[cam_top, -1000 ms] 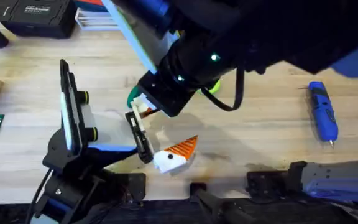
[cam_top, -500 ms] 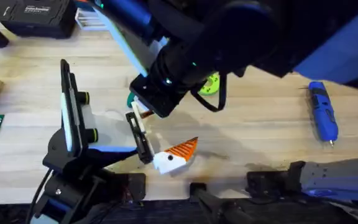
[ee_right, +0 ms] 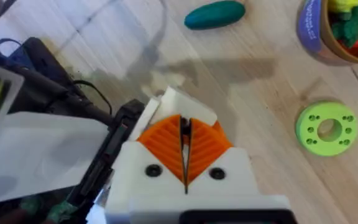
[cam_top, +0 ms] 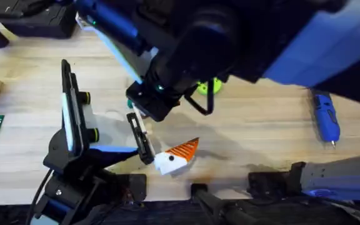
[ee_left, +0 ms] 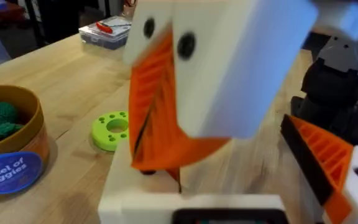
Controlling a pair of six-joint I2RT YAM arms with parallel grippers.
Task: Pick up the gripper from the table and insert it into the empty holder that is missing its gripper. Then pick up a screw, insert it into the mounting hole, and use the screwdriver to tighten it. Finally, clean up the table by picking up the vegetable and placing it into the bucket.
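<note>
You have a pale wooden table (cam_top: 255, 134) with plenty of bare grain showing. Near your front edge is the finger still mounted on your left gripper (cam_top: 177, 155), orange wedge pointing away from its white base. Off to the right rests the blue screwdriver (cam_top: 325, 118), bit toward you. Farther back you'll find the green disc (ee_right: 326, 129) with holes, and just beside it the bucket (ee_left: 18, 152), standing upright with toy veggies inside. The dark green vegetable (ee_right: 214, 14) lies on the wood near that bucket.
</note>
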